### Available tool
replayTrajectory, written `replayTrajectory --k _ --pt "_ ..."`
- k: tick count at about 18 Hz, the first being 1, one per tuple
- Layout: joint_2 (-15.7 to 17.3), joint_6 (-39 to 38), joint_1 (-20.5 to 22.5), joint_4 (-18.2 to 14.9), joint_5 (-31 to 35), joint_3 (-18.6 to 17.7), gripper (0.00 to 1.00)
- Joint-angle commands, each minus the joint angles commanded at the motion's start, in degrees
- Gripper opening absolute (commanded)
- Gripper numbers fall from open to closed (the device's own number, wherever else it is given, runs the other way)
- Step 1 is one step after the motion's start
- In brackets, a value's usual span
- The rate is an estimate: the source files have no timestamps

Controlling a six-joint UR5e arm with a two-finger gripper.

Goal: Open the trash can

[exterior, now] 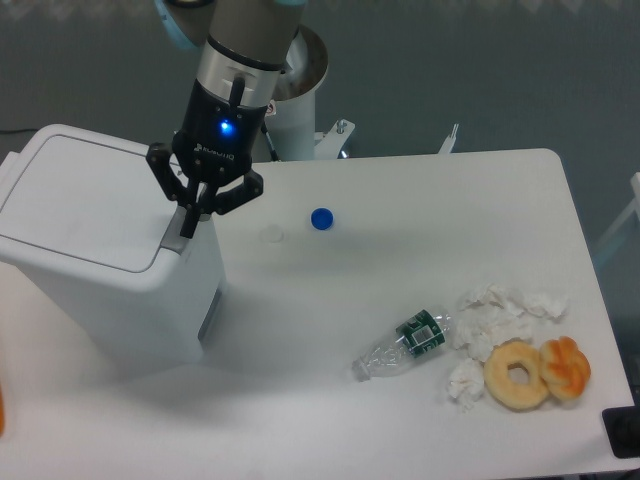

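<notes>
Robotics lab: pedestal-mounted arm (240, 60), white table (420, 200), staged donut (517, 374), bottle (405, 343).

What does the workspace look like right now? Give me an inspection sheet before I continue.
Surface: white table, no spills seen.
Job's things: trash can at the left edge of the table, lid down; grey push tab mostly hidden under the gripper.
Clutter: blue cap; pale cap beside it; plastic bottle lying on its side; crumpled tissues; doughnut; orange pastry touching the doughnut.
Gripper: gripper shut, pointing down, tip at the push tab; contact cannot be confirmed.
Cables: dark cable on the floor behind the table, at the left.
Surroundings: arm pedestal behind the table, grey floor, dark object at the lower right corner.
</notes>
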Motion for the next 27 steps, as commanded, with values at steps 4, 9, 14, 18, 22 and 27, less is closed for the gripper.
replayTrajectory --k 4,9,14,18,22,27 --pt "-0.2 0.0 -0.8 0.1 0.1 0.0 0.1" --pt "-0.5 0.0 -0.6 0.1 0.2 0.2 0.1" --pt "-0.5 0.0 -0.3 0.1 0.1 0.3 0.1" --pt "-0.5 0.0 0.1 0.1 0.0 0.9 0.24" --pt "-0.3 0.0 3.9 0.1 0.4 3.5 1.0" --pt "-0.3 5.1 9.3 0.7 3.9 4.0 1.0"
